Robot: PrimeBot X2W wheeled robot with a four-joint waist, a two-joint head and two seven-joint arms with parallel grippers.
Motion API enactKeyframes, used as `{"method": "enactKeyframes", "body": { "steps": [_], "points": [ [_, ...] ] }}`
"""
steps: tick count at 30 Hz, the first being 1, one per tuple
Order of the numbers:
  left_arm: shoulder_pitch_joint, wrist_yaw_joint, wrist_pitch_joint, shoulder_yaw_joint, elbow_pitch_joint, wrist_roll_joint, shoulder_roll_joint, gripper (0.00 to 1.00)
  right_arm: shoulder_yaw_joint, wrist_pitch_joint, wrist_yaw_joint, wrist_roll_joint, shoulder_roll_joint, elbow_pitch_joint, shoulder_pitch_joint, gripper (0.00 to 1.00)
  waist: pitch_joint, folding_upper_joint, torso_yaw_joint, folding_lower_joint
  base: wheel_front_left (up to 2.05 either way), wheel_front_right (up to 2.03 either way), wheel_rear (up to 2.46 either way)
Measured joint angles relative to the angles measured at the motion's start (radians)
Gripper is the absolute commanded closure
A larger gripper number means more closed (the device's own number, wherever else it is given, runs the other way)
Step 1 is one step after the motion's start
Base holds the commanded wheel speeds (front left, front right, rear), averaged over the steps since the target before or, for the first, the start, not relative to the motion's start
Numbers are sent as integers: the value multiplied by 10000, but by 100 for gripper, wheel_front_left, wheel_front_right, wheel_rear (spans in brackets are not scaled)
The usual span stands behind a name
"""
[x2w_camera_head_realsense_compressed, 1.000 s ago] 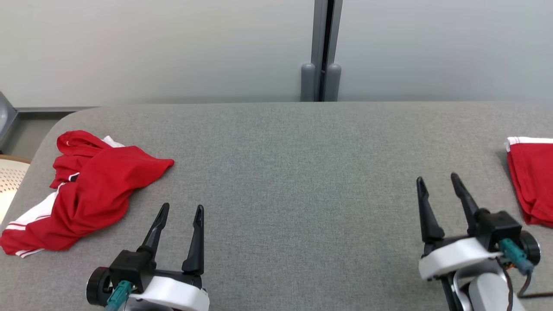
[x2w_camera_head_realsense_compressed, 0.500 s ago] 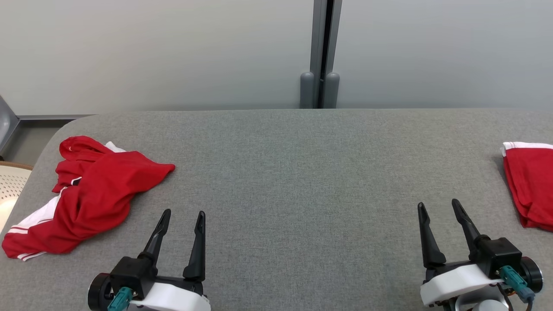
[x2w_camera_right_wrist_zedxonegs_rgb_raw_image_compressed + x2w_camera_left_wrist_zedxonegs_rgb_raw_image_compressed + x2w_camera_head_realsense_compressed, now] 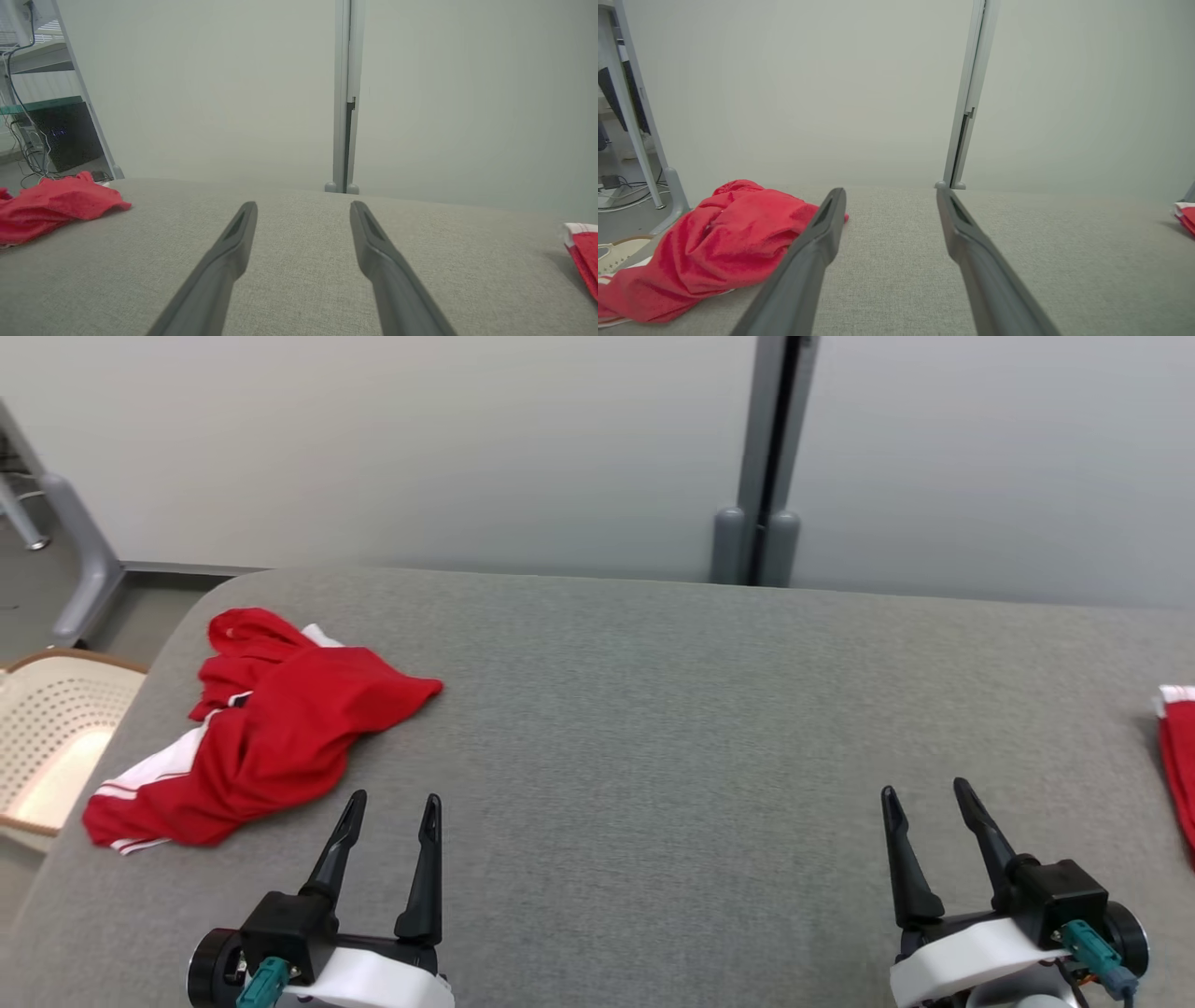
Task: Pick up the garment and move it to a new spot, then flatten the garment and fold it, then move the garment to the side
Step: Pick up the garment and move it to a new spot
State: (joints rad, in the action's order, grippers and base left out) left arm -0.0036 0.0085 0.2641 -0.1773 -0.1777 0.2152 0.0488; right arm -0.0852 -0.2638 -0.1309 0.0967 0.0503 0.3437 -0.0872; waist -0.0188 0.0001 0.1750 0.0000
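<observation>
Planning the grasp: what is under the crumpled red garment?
The garment lies on the table; its white striped edge pokes out beneath the red folds. Anything else under it is hidden.

The left end effector (image 3: 394, 798) has two long black fingers (image 3: 417, 887) that taper from broad bases to narrow, slightly rounded tips. They rise from a boxy black mount (image 3: 285, 919), which sits on a smooth, rounded white shell (image 3: 373, 980). A teal plug (image 3: 261, 982) sticks out of the mount's near face, and a round black disc (image 3: 207, 966) caps its left side. The right end effector (image 3: 923, 787) is built as a mirror of it, with its disc on the right. In the wrist views the fingers look matte dark grey, each with a shallow recessed slot (image 3: 825, 212) on the inner face near the tip.
</observation>
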Motion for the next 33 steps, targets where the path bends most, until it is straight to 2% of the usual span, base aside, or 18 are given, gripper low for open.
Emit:
{"method": "enactKeyframes", "body": {
  "steps": [13,17,24,33],
  "points": [
    [257,-174,0,472,6,-318,-2,0,-1043,0,0,591,-4,207,94,0,-288,0,2234,0,0,0,0],
    [426,-102,0,934,153,-59,12,0,-1569,0,0,700,-19,286,-111,0,-299,0,2816,0,0,0,0],
    [445,15,0,1093,431,-31,0,0,-1967,0,0,779,-13,593,-581,0,-5,0,3129,0,0,0,0],
    [477,102,0,1133,382,2,0,0,-2048,0,0,769,-15,779,-719,0,23,0,3095,0,0,0,0]
  ]
}}
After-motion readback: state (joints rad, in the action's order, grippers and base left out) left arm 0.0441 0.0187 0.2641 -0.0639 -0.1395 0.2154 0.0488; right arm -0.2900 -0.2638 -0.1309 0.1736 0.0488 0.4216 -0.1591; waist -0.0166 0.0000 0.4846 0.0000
